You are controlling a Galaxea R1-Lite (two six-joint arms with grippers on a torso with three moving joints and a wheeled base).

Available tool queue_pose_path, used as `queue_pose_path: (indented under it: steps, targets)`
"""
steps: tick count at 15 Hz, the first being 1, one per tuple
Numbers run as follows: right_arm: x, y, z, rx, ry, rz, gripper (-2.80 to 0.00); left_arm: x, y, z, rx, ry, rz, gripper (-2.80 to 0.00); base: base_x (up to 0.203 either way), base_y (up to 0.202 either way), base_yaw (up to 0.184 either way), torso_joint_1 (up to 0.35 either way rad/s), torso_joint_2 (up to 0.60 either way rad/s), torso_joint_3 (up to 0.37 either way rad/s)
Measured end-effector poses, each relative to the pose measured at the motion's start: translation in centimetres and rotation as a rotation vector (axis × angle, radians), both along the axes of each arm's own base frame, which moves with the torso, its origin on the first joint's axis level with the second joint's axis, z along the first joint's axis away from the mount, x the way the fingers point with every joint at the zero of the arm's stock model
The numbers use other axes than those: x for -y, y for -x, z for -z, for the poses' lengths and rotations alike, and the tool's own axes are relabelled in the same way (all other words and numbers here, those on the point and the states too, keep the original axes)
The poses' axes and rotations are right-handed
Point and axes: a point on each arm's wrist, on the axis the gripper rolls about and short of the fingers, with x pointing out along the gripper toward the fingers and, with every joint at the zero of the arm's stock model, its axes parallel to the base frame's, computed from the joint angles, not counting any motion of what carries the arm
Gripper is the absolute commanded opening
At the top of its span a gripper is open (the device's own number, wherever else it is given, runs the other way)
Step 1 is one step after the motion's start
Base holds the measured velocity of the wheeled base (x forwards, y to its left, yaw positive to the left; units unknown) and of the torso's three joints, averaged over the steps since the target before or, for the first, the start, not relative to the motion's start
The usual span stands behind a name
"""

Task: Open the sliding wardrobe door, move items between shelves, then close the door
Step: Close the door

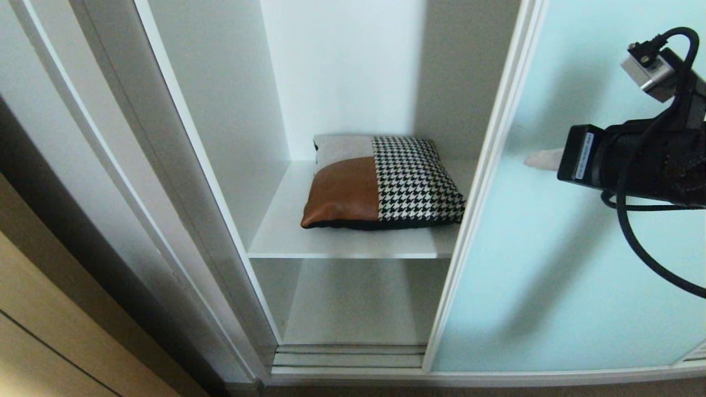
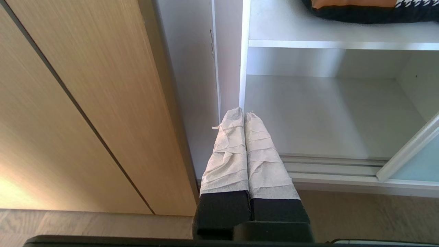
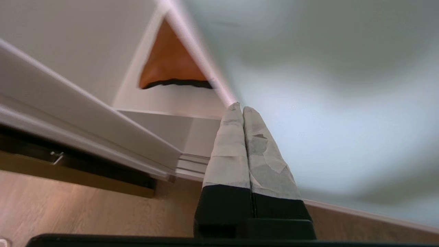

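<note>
The sliding wardrobe door (image 1: 551,248) stands slid aside, the compartment open; the cushion (image 1: 383,182) lies on the upper shelf (image 1: 353,242), the lower shelf (image 2: 329,113) bare; right hand (image 1: 543,160), pinched shut and empty, hovers against the glass; left hand (image 2: 241,115) closed, idle; closing likely remains.

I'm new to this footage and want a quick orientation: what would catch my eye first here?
The patchwork cushion, houndstooth, rust-brown and beige-grey, lies alone on the upper white shelf inside the open wardrobe. To its right stands the frosted aqua sliding door, with the right gripper shut and pointing at its glass near the frame. The left gripper, also shut, sits low by the wardrobe's left edge.
</note>
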Motion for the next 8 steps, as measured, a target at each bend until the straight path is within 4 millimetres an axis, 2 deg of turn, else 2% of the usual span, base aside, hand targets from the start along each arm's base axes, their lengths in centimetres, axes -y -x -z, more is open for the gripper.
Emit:
queue_pose_path:
  steps: [4,8]
  targets:
    - [-2.3,-1.1,0.0,0.043,-0.027,-0.013,-2.80,0.0,0.0,0.0,0.000,0.000,0.000,-2.80,0.000,0.000,0.000,0.000,0.00,0.000]
    - [-3.4,-2.1,-0.2,0.048,-0.059,0.023,-2.80,0.0,0.0,0.0,0.000,0.000,0.000,-2.80,0.000,0.000,0.000,0.000,0.00,0.000]
